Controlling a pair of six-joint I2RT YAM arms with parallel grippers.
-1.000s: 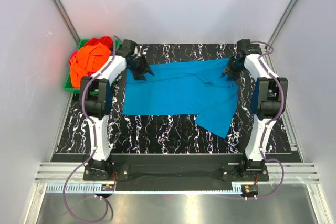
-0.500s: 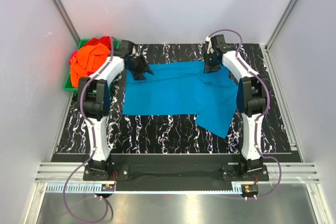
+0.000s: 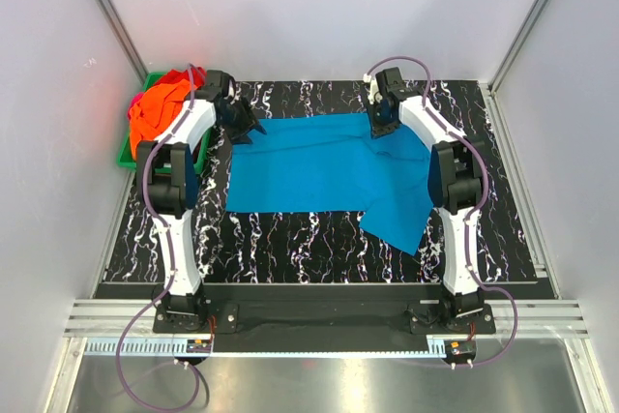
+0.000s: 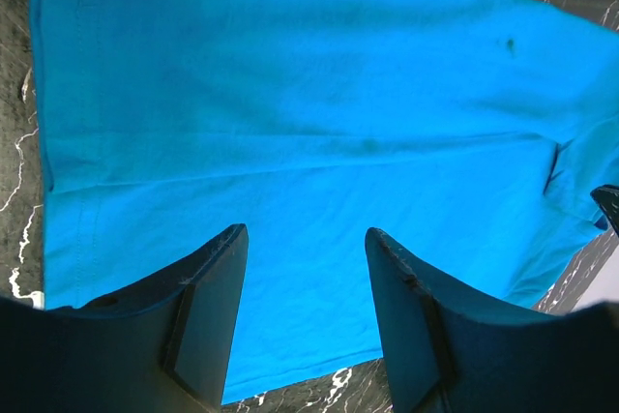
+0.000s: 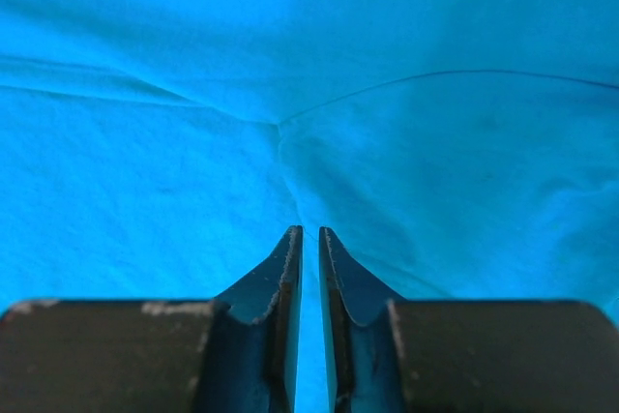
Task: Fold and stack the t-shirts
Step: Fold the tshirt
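Observation:
A turquoise t-shirt lies spread on the black marbled table. It fills the left wrist view and the right wrist view. My left gripper hovers open over the shirt's far left corner, its fingers wide apart with nothing between them. My right gripper is at the shirt's far edge. Its fingers are closed to a thin slit, and a crease in the cloth runs into the tips. Orange and red t-shirts are piled in the bin.
A green bin stands at the far left corner of the table, beside my left arm. White walls close the sides and back. The shirt's near right part hangs out towards the front as a folded flap.
My right gripper has moved left along the shirt's far edge, away from the right corner. My left gripper has shifted a little left, towards the bin.

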